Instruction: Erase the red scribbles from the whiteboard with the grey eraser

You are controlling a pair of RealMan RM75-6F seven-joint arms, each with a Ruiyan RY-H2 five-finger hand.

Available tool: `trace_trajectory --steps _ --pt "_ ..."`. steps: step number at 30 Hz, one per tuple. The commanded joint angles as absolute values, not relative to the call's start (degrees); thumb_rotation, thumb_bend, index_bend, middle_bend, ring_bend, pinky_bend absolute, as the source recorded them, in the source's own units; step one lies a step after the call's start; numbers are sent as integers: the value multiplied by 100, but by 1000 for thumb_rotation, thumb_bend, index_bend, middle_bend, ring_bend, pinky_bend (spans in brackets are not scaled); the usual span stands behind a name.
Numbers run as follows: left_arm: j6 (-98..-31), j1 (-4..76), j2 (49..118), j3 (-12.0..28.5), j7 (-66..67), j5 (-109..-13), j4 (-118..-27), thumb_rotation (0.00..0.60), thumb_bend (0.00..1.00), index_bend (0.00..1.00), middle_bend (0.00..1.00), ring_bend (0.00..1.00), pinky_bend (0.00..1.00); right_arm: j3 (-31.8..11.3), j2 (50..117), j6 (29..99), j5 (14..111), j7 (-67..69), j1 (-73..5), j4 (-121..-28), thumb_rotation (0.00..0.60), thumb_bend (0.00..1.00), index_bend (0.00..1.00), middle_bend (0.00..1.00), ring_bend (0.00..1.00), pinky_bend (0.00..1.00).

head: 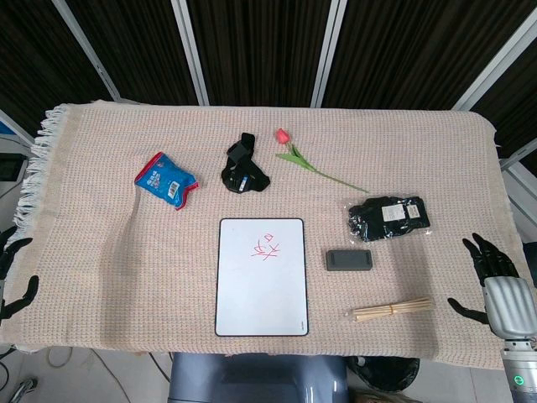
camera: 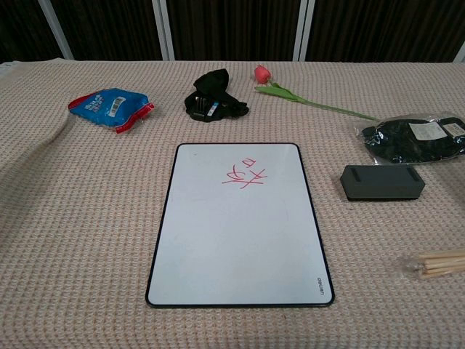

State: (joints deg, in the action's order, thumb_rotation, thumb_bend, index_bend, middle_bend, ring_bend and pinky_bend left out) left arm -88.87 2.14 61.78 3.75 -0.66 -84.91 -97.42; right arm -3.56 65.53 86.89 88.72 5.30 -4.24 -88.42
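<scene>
whiteboard (head: 262,276) flat at near centre of desk (head: 101,252), red scribbles (head: 266,247) on its far half. eraser (head: 349,260) just right of whiteboard, apart from it, untouched. right hand (head: 492,273) at desk's right near edge, fingers spread, holding nothing. left hand (head: 12,270) at left edge, only dark fingers showing, spread, holding nothing. sticks (head: 391,309) near of eraser, black gloves pack (head: 388,217) far of it.

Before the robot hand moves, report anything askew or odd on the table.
The beige woven tablecloth is rucked into a ridge left of the white rectangular whiteboard. Nothing looks spilled or damaged; the whiteboard lies square.
</scene>
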Motion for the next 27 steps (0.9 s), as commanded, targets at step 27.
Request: trace_trajectory --steps 27 --pt "-8698 309 6172 410 -6 -8356 -9735 600 385 193 37 0 12 -888 6580 5443 7152 -947 -2537 -9895 600 163 110 167 201 164"
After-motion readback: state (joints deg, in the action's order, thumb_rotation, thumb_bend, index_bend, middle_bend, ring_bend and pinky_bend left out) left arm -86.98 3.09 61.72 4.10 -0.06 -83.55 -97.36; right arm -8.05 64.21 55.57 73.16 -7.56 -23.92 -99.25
